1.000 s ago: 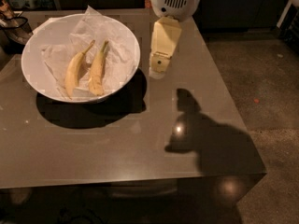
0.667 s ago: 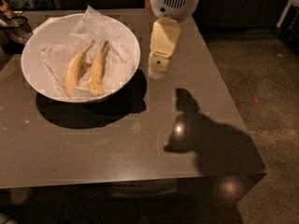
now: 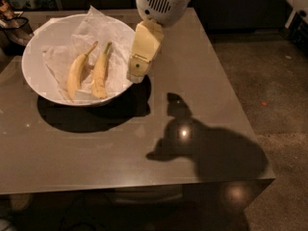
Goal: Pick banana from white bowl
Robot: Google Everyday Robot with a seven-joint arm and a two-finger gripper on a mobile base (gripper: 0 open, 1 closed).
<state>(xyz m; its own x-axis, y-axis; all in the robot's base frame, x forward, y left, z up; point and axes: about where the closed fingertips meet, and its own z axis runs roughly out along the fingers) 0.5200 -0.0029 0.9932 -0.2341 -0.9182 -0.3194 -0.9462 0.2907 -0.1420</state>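
The white bowl [image 3: 36, 42] sits on the left part of the table, lined with crumpled white paper. Two yellow bananas lie side by side in it: the left banana [image 3: 76, 72] and the right banana [image 3: 99, 72], stems pointing to the far side. My gripper [image 3: 136, 74], cream-coloured under a white wrist housing [image 3: 161, 4], hangs at the bowl's right rim, just right of the right banana. It holds nothing that I can see.
The brown table [image 3: 192, 95] ends at the right and at the front, with dark floor [image 3: 269, 81] beyond. A dark wire basket-like object [image 3: 12, 25] stands at the far left next to the bowl. The arm's shadow falls on the table's right front.
My gripper has moved left, from beside the bowl to over its right rim, closer to the bananas. The bowl and bananas have not moved.
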